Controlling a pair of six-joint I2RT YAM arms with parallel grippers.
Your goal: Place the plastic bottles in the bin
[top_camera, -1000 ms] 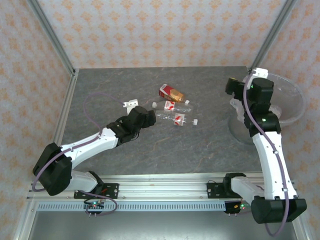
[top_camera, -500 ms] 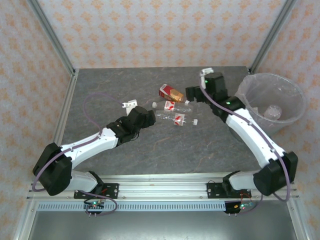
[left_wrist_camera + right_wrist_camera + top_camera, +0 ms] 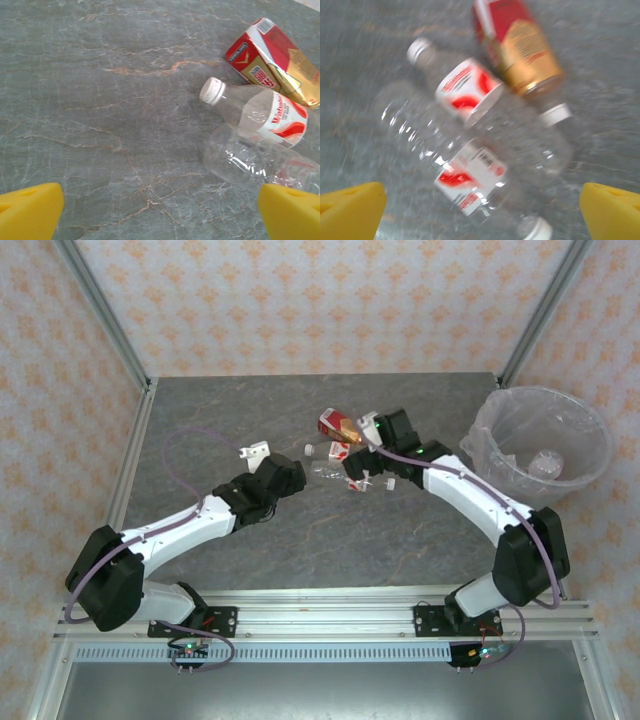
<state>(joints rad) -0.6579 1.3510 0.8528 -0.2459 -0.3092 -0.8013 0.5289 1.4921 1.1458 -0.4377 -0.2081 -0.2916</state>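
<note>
Plastic bottles (image 3: 270, 117) lying clustered; right end effector (image 3: 480, 212) released, arm stretched over them; left end effector (image 3: 160, 212) released nearby.

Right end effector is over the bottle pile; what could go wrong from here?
1. The clear plastic bottles with red-and-white labels and the red-and-gold labelled bottle lie touching, so the open right end effector may pinch two or roll one away.
2. The open left end effector points at the same pile; the arms might collide.
</note>
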